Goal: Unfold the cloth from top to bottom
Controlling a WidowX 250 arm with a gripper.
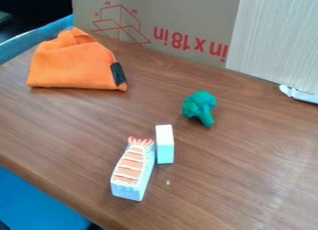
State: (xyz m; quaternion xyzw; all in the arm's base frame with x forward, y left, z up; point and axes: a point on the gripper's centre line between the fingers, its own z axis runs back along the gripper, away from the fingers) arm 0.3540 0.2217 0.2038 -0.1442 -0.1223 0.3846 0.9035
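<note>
One orange cloth [71, 61], bunched and folded, sat toward the far left corner of the brown table [248, 178]. Its inner layers were tucked out of sight, so I couldn't make out how many folds it had; a bit of overlapping fabric showed up by the peak. Couldn't tell you whether the gripper was released, clenched or holding something, sorry.

Lots of stuff got cropped: the table's right side, the top of the cardboard [186, 19] with the red markings, and most of a white piece [298, 94] by the pale striped panel [273, 33]. The dark area past the far left corner was pretty much unreadable, and so was a tiny pale speck [168, 182] out on the wood.

As for what was in the way, the cardboard stood upright right behind the cloth, along the far edge, with a blue strip [46, 31] behind the cloth's left side. A green toy broccoli [200, 105] was well off to the right, stem toward the near edge. Closer to the near left edge, a shrimp sushi toy [132, 171] lay just beside a white block [164, 143], way clear of the cloth.

The cloth's long axis ran roughly left to right along its fairly straight near side, the black patch [118, 74] sat at the right end, and the narrower peak pointed to the far edge.
</note>
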